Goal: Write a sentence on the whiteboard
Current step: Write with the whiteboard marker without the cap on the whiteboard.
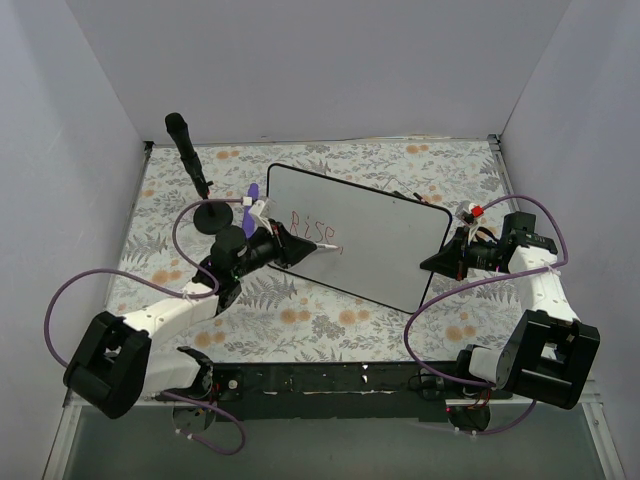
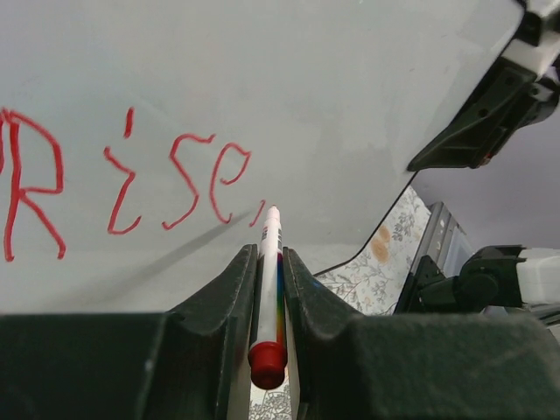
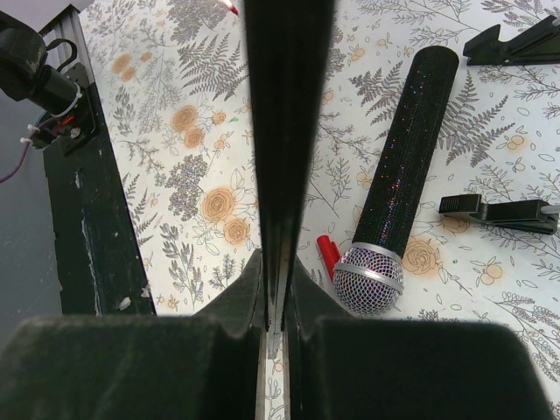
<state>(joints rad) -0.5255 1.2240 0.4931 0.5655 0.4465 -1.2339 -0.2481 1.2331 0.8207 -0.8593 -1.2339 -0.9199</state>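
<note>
Top view: you've got the whiteboard [image 1: 385, 245] mid-frame, set slantwise over the tablecloth [image 1: 300, 320]. The writing [image 1: 312, 228] sits near its left end. The left gripper [image 1: 300, 250] is at that end with a marker [image 2: 269, 262] clamped between its fingers, tip at the board just right of the last mark. The right gripper [image 1: 438, 263] is at the board's right edge, closed on it. A stand [image 1: 193, 165] is upper left of the board, apart from it.

Right wrist view: a microphone [image 3: 398, 188] lies on the cloth right of the board's edge, with a cap [image 3: 328, 255] just left of its head.
</note>
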